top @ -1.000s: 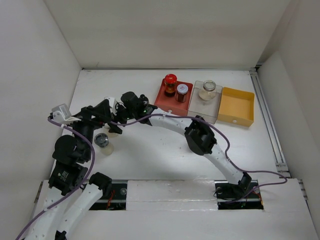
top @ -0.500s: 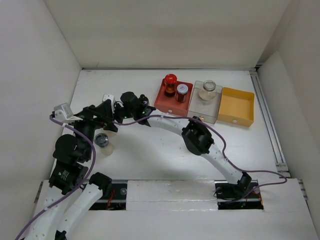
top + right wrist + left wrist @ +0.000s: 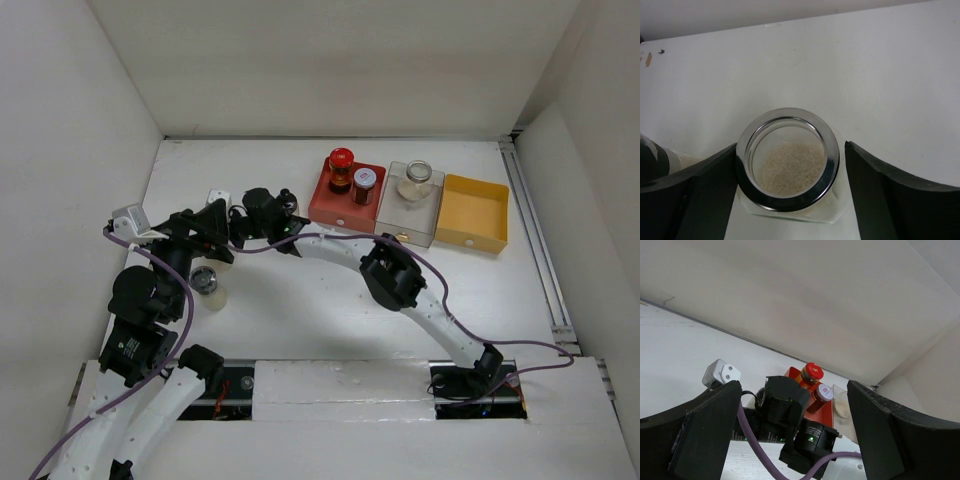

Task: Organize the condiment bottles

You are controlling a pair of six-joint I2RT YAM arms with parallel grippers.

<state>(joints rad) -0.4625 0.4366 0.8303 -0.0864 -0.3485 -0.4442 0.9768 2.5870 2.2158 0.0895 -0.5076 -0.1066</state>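
In the right wrist view a clear round jar [image 3: 787,167] with a silver rim and pale grains stands on the table. My right gripper [image 3: 790,147] is open, with one finger on each side of the jar's rim. In the top view the right gripper [image 3: 250,212] is at the left, close to my left gripper [image 3: 213,224]. The left gripper [image 3: 794,385] is open and empty and faces the right wrist. A silver-rimmed jar [image 3: 205,284] stands by the left arm. A red-lidded dark jar [image 3: 342,170] and a pale-lidded dark jar [image 3: 364,183] stand in the red tray [image 3: 335,210].
A clear jar [image 3: 416,180] stands in the clear tray [image 3: 412,222]. The yellow tray [image 3: 475,215] is to its right. The white walls enclose the table on three sides. The purple cables trail along both arms.
The right wrist has moved a little to the left, closer to the left gripper. The left arm has shifted slightly. The jars in the trays have not moved.
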